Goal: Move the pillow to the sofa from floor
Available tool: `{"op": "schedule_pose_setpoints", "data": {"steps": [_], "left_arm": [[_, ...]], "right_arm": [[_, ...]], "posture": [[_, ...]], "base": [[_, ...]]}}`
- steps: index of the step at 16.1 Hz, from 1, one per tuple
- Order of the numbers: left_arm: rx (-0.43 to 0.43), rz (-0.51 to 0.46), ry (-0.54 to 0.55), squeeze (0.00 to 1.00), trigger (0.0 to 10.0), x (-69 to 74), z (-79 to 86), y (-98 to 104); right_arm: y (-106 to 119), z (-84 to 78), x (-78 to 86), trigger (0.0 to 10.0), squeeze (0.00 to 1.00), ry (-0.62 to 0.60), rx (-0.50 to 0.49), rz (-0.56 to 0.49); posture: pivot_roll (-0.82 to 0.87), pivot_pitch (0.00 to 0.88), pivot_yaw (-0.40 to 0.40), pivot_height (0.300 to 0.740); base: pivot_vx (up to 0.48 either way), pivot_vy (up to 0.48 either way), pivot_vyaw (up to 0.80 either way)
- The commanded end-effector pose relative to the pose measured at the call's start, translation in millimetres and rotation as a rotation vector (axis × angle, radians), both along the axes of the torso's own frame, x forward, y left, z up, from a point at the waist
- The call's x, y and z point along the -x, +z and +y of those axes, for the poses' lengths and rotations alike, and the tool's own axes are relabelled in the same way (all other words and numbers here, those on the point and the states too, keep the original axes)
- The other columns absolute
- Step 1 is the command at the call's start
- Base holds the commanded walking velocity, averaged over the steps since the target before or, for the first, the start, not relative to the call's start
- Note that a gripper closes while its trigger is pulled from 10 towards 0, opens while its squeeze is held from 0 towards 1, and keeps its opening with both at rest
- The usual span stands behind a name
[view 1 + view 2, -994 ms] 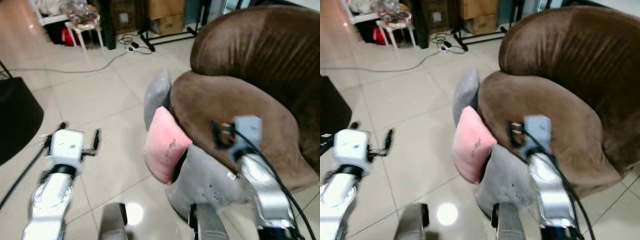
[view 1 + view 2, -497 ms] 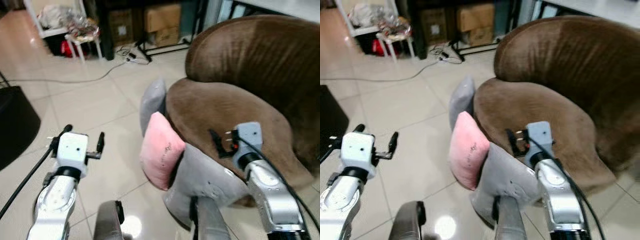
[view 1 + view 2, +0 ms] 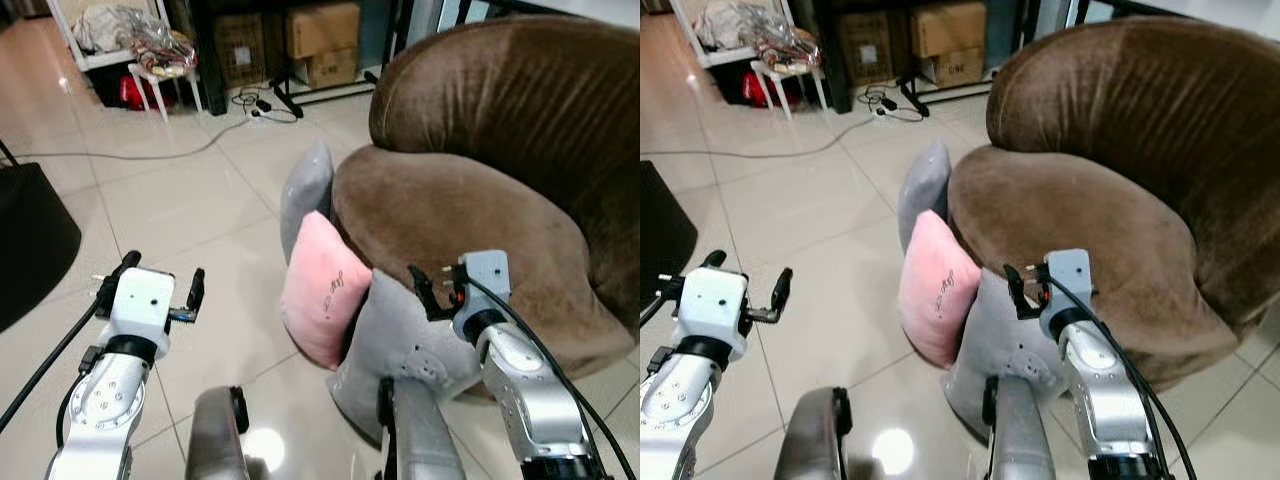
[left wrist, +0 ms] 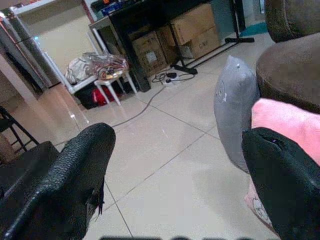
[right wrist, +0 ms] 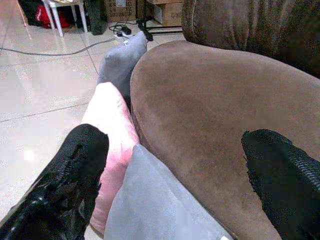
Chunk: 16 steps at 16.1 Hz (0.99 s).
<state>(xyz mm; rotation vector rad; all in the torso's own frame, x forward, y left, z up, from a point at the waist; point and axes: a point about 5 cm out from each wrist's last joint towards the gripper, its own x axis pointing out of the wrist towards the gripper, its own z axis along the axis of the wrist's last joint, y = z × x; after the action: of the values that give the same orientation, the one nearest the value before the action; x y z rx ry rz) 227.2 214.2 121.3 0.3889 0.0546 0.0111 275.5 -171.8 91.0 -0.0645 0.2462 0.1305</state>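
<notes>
Setting: living room of a lived-in home. Evidence: a large brown upholstered sofa [image 3: 500, 190] with rounded back and seat; three soft pillows leaning against its front on the floor, one pink pillow [image 3: 322, 290] between two grey ones [image 3: 306, 190] [image 3: 400, 350]; glossy pale floor tiles [image 3: 180, 190] with visible grout lines. Along the far wall, cardboard boxes [image 3: 322, 30] stored under dark furniture, a small white stool [image 3: 165, 70] piled with crumpled plastic bags, a red item [image 3: 135, 92] beside it, and a power strip [image 3: 258, 106] with loose cables trailing across the tiles. A dark rounded object [image 3: 30, 240] sits at the room's left side.
</notes>
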Motion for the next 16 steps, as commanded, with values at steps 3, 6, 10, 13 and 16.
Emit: {"op": "schedule_pose_setpoints", "data": {"steps": [3, 6, 10, 13, 16], "left_arm": [[-0.04, 0.021, -0.033, 0.0, 10.0, -1.3, 0.8, -2.2], [-0.046, 0.033, -0.047, 0.0, 10.0, 2.2, -0.3, -3.2], [-0.049, 0.05, -0.077, 0.0, 10.0, 4.7, -0.3, -2.7], [-0.049, 0.049, -0.096, 0.0, 10.0, 3.1, -0.9, 0.0], [-0.021, 0.094, -0.211, 0.0, 10.0, 6.4, -4.9, 2.1]], "right_arm": [[-5.1, 0.6, -5.4, 10.0, 0.0, -0.004, -0.004, 0.024], [-9.0, 2.9, -7.7, 10.0, 0.0, 0.007, -0.002, 0.038], [-11.1, 6.9, -16.5, 10.0, 0.0, 0.037, -0.016, 0.051], [-7.7, 9.9, -28.1, 10.0, 1.0, 0.052, -0.065, 0.025], [-29.9, 4.1, -49.2, 10.0, 1.0, 0.003, 0.087, 0.157]], "posture": [[-0.09, 0.0, 0.0, 0.478], [-0.08, 0.0, -0.003, 0.458], [-0.08, 0.0, 0.019, 0.433], [-0.08, 0.0, 0.023, 0.433], [-0.06, 0.0, 0.024, 0.433]], "base": [[0.0, 0.0, 0.0], [0.0, 0.0, 0.0], [0.0, 0.0, 0.0], [0.0, 0.0, 0.0], [0.0, 0.0, 0.0]]}}
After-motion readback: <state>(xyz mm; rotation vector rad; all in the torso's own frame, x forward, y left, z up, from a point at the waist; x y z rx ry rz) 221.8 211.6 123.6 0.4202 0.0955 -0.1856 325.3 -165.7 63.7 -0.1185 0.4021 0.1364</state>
